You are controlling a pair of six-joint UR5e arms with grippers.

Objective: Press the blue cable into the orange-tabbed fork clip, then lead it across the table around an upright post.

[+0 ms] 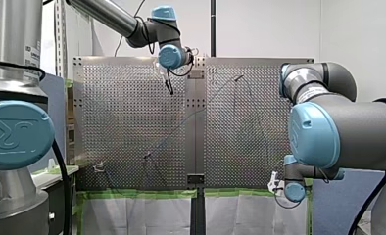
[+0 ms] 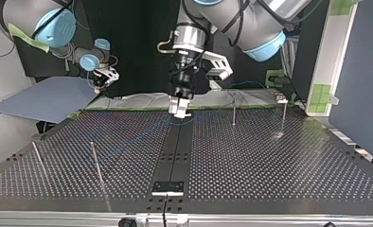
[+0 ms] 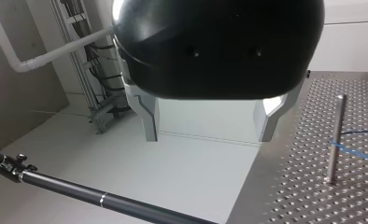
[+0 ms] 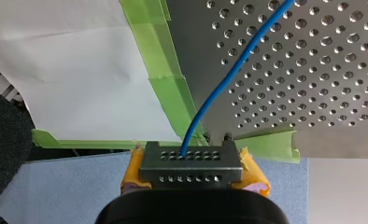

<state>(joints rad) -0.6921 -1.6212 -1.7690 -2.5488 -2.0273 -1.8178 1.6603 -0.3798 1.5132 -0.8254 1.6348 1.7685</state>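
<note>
Just off the surface [image 4: 322,93] edge | right claw [image 4: 191,158] pinching cable [image 4: 226,81] | left claw [image 3: 208,134] spread, empty | cable's thin, light, floppy imo, so grab close to the bit being seated

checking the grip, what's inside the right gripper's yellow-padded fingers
A thin blue cable runs off the perforated metal table into my right gripper, shut on it. Its end is hidden behind the grey holed finger block.
</note>
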